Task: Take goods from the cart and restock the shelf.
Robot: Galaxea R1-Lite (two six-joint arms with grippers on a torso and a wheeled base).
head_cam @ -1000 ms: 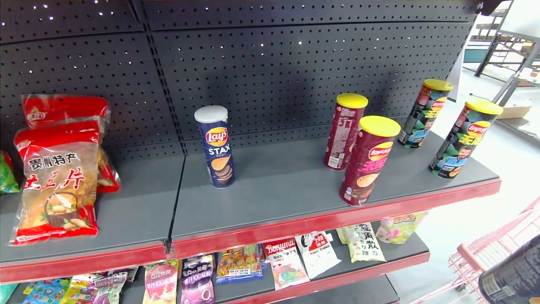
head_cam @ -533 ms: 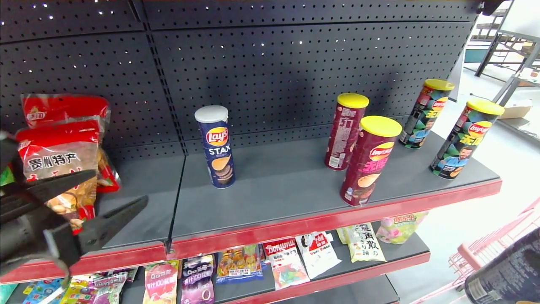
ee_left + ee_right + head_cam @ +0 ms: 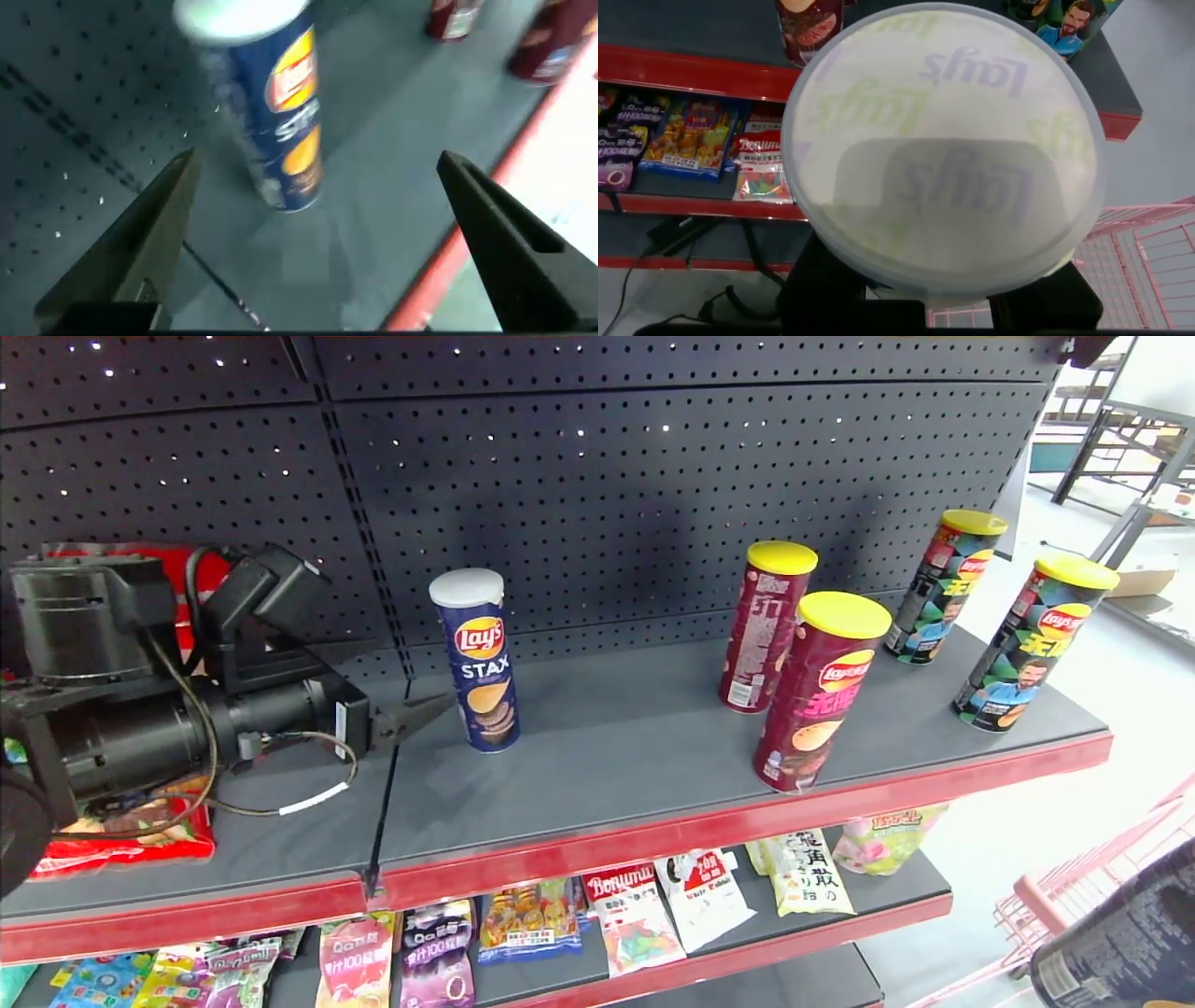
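Note:
A blue chip can (image 3: pixel 481 663) with a white lid stands upright on the grey shelf (image 3: pixel 607 784). My left gripper (image 3: pixel 429 709) hovers just left of it at mid-height, pointing at it. In the left wrist view the left gripper (image 3: pixel 318 161) is open, with the blue can (image 3: pixel 280 103) ahead between the two spread fingers and not touched. My right gripper is shut on a dark chip can (image 3: pixel 1120 943) at the lower right, beside the cart. That can's clear lid (image 3: pixel 943 149) hides the right fingers.
Two maroon cans (image 3: pixel 817 691) and two multicoloured cans (image 3: pixel 1032 644), all with yellow lids, stand on the shelf's right half. Red snack bags (image 3: pixel 121 831) lie under my left arm. Snack packets (image 3: pixel 635 915) fill the lower shelf. A pink cart (image 3: pixel 1074 896) is at the lower right.
My left arm has come in from the lower left and swung over the shelf toward the blue can, covering the red bags. The dark can at the lower right has barely shifted.

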